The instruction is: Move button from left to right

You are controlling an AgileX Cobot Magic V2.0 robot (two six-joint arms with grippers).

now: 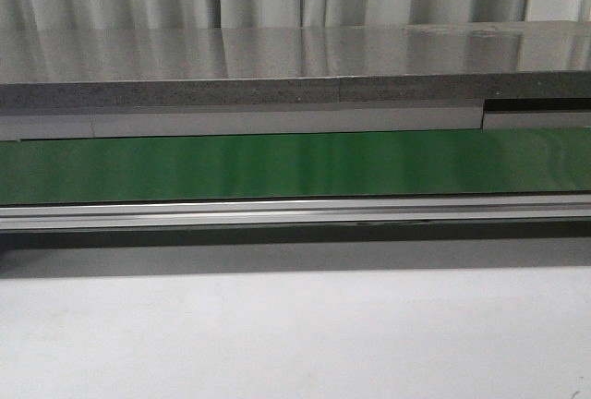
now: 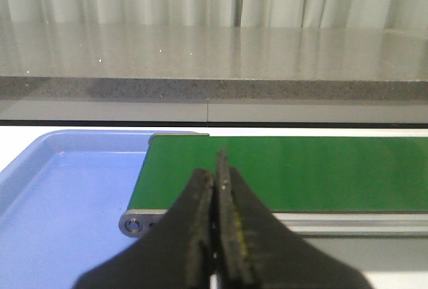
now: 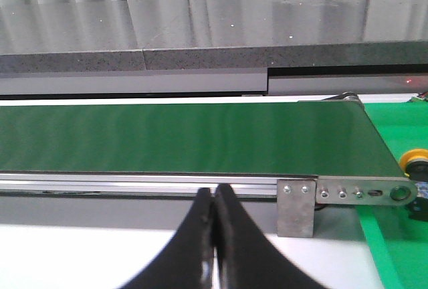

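Both arms idle at a long green conveyor belt (image 1: 295, 166) on the pale grey bench (image 1: 295, 334); the left pincer (image 2: 218, 185) is pressed together with nothing between its black fingers, hanging above the belt end beside a shallow blue plastic tray (image 2: 60, 188); the right pincer (image 3: 214, 202) is likewise closed and empty; a black-bodied, yellow-ringed part, probably the button (image 3: 416, 163), peeks in at the right-hand end of the belt; half-hidden, it risks being misjudged, and a closed pincer would knock it aside.
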